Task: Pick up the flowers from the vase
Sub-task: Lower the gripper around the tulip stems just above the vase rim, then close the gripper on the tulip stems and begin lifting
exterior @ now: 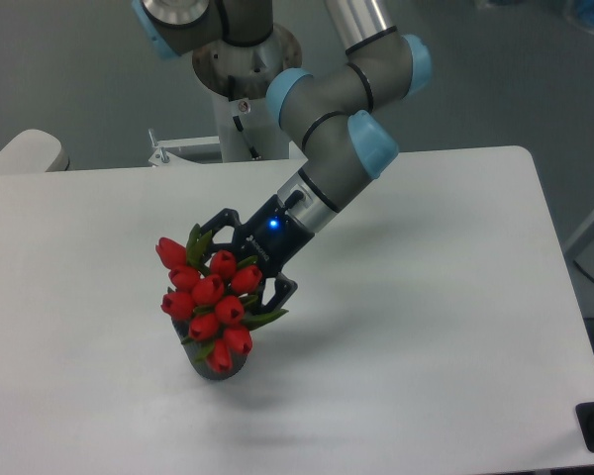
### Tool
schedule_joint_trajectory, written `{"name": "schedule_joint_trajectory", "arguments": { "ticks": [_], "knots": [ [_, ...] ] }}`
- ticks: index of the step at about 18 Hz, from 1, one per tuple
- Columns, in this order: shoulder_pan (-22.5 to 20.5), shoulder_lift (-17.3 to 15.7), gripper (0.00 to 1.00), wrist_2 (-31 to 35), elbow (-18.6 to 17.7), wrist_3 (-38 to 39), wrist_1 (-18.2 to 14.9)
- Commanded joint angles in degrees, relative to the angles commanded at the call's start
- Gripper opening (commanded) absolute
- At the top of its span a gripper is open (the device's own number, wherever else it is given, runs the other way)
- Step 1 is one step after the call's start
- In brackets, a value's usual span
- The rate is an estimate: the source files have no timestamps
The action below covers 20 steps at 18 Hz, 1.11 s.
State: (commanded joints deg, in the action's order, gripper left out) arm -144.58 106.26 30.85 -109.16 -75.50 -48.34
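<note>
Claw (240, 259) spread wide, black fingers reaching in from the right to bracket the flowers (208, 297), nothing gripped yet, coming in sideways likely so it can pinch the bunch and lift it. Those glossy red buds with narrow green leaves sit packed tight in the vase (221, 367), a stubby dark cylinder standing on the smooth white counter (426, 327).

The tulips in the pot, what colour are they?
Red tulips, with green leaves, seen in the fixed camera view.
</note>
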Motion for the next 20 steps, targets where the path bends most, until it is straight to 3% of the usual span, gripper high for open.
{"name": "schedule_joint_trajectory", "arguments": {
  "ticks": [16, 17, 20],
  "knots": [
    [0.8, 0.7, 1.0, -1.5, -0.1, -0.2, 0.4],
    [0.8, 0.6, 0.99, -1.5, -0.1, -0.1, 0.4],
    [0.8, 0.5, 0.8, -1.5, -0.1, -0.2, 0.4]
  ]
}}
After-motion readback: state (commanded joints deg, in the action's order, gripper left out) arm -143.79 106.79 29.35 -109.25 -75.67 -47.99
